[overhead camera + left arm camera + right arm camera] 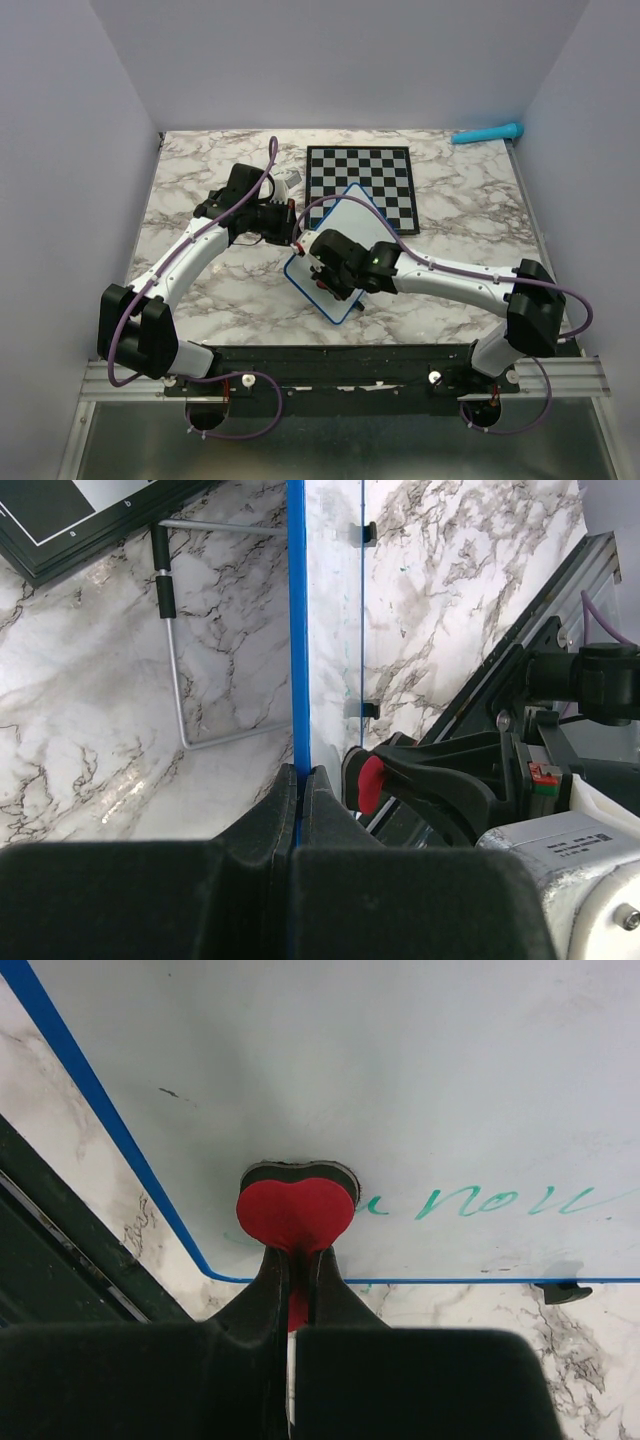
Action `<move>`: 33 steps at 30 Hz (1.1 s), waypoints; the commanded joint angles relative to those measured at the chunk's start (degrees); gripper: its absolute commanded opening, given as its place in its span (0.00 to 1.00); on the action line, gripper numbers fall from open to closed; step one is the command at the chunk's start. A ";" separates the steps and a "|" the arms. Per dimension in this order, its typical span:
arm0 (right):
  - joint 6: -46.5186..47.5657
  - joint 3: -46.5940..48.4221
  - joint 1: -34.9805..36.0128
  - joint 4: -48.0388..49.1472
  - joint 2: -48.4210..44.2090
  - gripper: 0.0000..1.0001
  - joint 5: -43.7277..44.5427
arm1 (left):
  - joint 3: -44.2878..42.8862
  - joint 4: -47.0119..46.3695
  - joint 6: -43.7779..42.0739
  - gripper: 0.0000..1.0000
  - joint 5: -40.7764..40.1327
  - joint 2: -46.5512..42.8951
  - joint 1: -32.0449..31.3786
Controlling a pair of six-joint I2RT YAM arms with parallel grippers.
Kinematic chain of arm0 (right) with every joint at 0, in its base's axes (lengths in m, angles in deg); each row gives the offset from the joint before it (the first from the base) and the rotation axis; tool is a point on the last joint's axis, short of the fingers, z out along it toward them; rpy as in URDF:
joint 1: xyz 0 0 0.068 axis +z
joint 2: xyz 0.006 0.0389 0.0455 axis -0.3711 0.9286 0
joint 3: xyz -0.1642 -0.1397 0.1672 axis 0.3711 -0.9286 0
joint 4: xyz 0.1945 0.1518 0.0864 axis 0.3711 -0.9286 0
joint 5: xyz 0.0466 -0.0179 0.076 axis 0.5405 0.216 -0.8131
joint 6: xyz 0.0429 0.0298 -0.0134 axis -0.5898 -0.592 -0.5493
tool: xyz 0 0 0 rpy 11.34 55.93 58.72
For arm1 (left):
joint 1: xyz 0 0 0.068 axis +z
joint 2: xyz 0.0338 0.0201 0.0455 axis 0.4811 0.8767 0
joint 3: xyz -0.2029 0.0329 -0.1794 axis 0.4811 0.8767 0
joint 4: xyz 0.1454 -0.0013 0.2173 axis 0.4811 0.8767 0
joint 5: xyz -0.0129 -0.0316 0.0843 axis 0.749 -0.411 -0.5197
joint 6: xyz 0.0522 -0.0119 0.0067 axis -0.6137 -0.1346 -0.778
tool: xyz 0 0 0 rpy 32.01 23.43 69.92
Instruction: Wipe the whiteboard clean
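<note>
Left jaws clamp the rim of the whiteboard (pixel 350 1060); right jaws pinch a red eraser (pixel 295 1210) against it. We should sweep flat and firmly across the green writing (pixel 480 1201) at its 3 o'clock.

whiteboard (pixel 350 1070): white face, thin blue rim
writing (pixel 480 1201): teal, faint
eraser (pixel 296 1212): red pad, dark backing
chessboard (pixel 360 180): black-and-white checks, black border
table (pixel 200 200): white marble — grey veins
cables (pixel 272 150): purple
arms (pixel 190 258): white links, black joints
tube (pixel 488 133): turquoise — plain
</note>
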 commanded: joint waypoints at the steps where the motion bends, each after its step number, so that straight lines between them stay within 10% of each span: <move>1: 0.37 2.48 0.50 2.91 1.06 0.01 2.14 | 0.71 -0.48 -0.07 0.00 0.88 -0.40 -0.76; 33: 3.45 -5.69 4.98 -2.11 4.49 0.01 -2.52 | 0.18 -0.39 -0.42 0.00 1.05 0.48 -0.58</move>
